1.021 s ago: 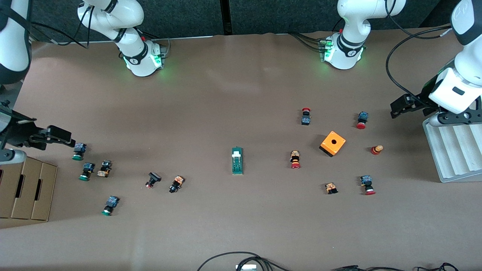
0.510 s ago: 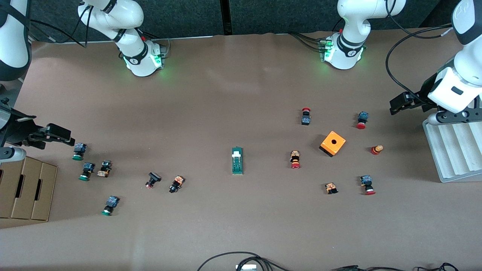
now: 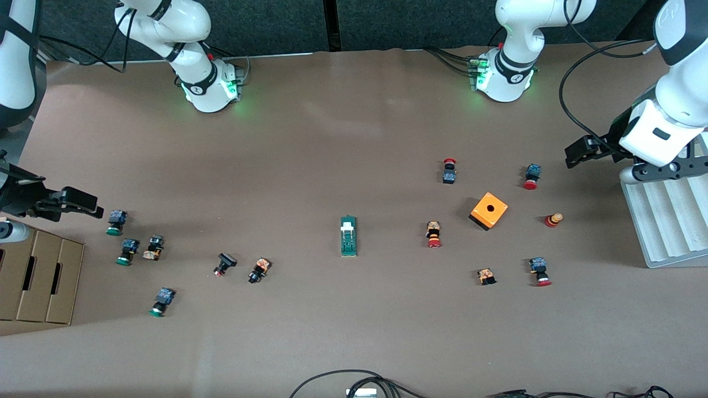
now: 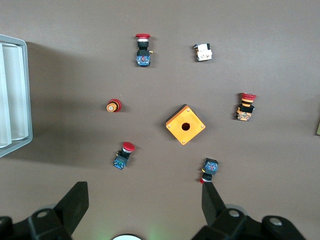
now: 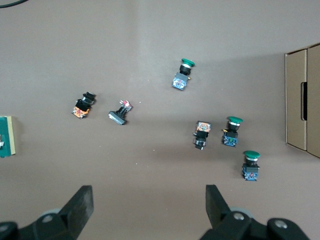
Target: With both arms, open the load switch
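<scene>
The load switch [image 3: 348,236], a slim dark-green block with a white tab, lies flat at the middle of the table. Only its end shows at the edge of the right wrist view [image 5: 7,136]. My left gripper [image 3: 576,152] hangs open and empty over the left arm's end of the table, well away from the switch. In the left wrist view the left gripper [image 4: 144,192] has bare table between its fingers. My right gripper [image 3: 83,202] hovers open over the right arm's end. The right wrist view also shows the right gripper [image 5: 148,195] holding nothing.
An orange cube [image 3: 489,210] with a hole and several red-capped push-buttons [image 3: 434,234] lie toward the left arm's end. Green-capped buttons [image 3: 115,222] lie toward the right arm's end. A grey ribbed tray [image 3: 664,221] and a cardboard box [image 3: 38,276] stand at the table's two ends.
The left gripper has drifted slightly toward the table's middle. The right gripper has drawn back a little toward its end of the table. The load switch has not moved.
</scene>
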